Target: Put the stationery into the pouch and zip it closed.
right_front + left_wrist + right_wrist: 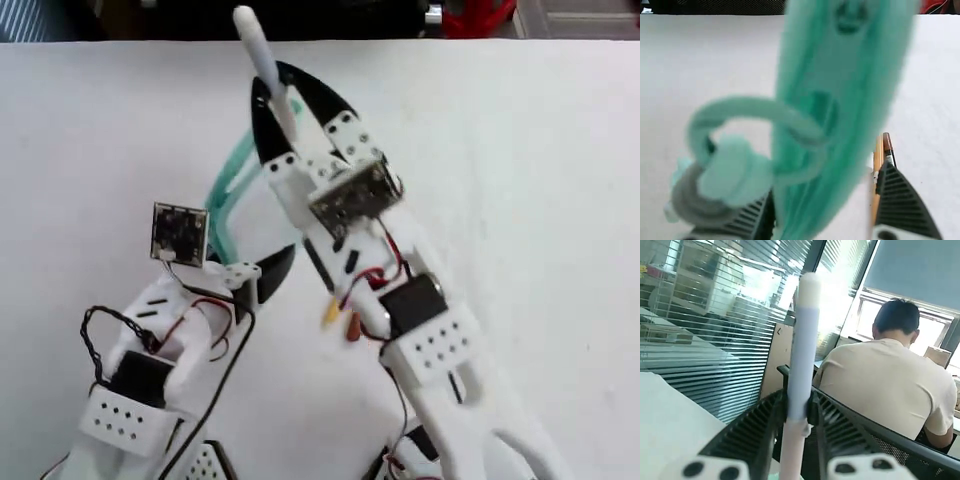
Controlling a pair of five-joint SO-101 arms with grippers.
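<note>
- Pouch (232, 182): soft teal fabric, seen edge-on from above, on the desk (520, 150) between the two arms. It looks light and limp, so it will likely sag unless held at the firmer seam beside the zip.
- Zip pull (740, 107): a smooth, rubbery loop with a rounded bead (735, 170), probably easy to pinch or hook.
- Left hand (827, 215): set around the near end of the pouch. Whether it is clenched on the fabric cannot be told.
- Pen (262, 55): a slim, stiff barrel of pale, smooth plastic with a white cap, light and probably slippery. The right hand (799, 410) is clenched on it partway along the barrel, above the pouch's far end.
- Pencil (879, 160): thin yellow wood with a dark end, lying on the desk just beside the pouch.
</note>
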